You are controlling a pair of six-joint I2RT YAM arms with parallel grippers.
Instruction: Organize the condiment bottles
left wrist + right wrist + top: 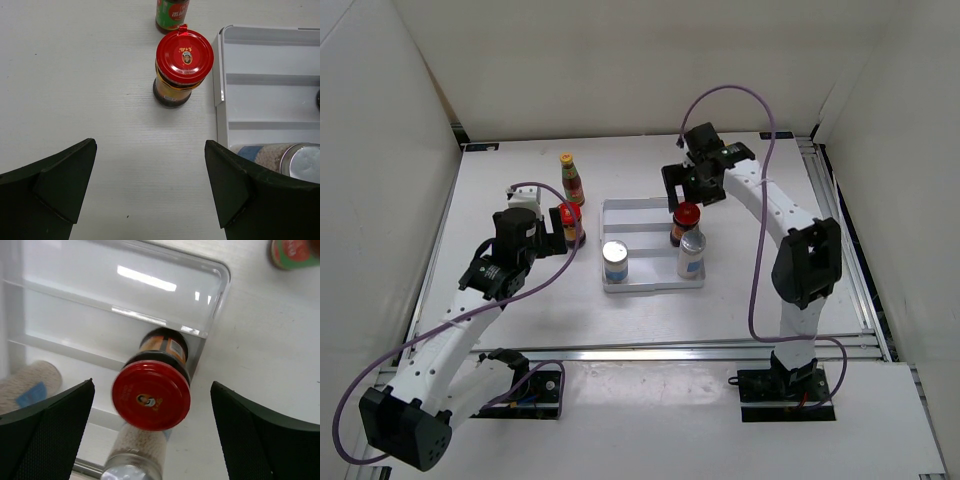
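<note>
Glass, I judged, made the red-lidded jar at twelve o'clock stiff, weighty and slippery, best taken below its lid by my wide-open, empty left gripper.

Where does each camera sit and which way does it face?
Top external: above and behind the robot, looking down on the tray; both arms show.
Left wrist: looks past the left claw at a red-lidded jar beside the tray.
Right wrist: looks down past the right claw at the second red-lidded jar inside the tray.
Shared: all show the tray.
</note>
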